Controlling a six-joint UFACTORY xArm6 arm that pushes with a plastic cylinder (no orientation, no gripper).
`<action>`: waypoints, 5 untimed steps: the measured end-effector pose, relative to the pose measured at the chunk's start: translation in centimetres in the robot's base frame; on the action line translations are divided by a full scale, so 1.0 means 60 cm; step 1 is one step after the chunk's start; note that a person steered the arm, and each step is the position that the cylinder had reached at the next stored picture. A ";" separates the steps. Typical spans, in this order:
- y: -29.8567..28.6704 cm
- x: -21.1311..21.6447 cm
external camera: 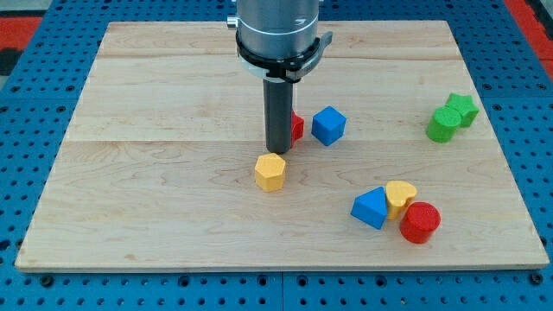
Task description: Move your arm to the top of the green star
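The green star (463, 109) lies near the view's right edge of the wooden board (155, 199), touching a green round block (443, 124) at its lower left. My tip (277, 151) is near the board's middle, far to the left of the star. It stands just behind a yellow hexagon block (270, 172) and right beside a red block (296, 127), which the rod partly hides.
A blue cube (328, 125) sits right of the red block. A blue triangular block (371, 207), a yellow heart (400, 197) and a red cylinder (420, 222) cluster at the lower right. Blue pegboard (52, 285) surrounds the board.
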State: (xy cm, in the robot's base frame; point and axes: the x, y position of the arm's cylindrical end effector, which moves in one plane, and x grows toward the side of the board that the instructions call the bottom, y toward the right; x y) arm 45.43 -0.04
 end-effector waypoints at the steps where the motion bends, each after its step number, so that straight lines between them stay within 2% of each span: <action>1: 0.018 -0.015; 2: 0.031 -0.138; 3: 0.047 -0.169; 4: 0.094 -0.140; 5: 0.122 -0.144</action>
State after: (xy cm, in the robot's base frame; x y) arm 36.78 7.30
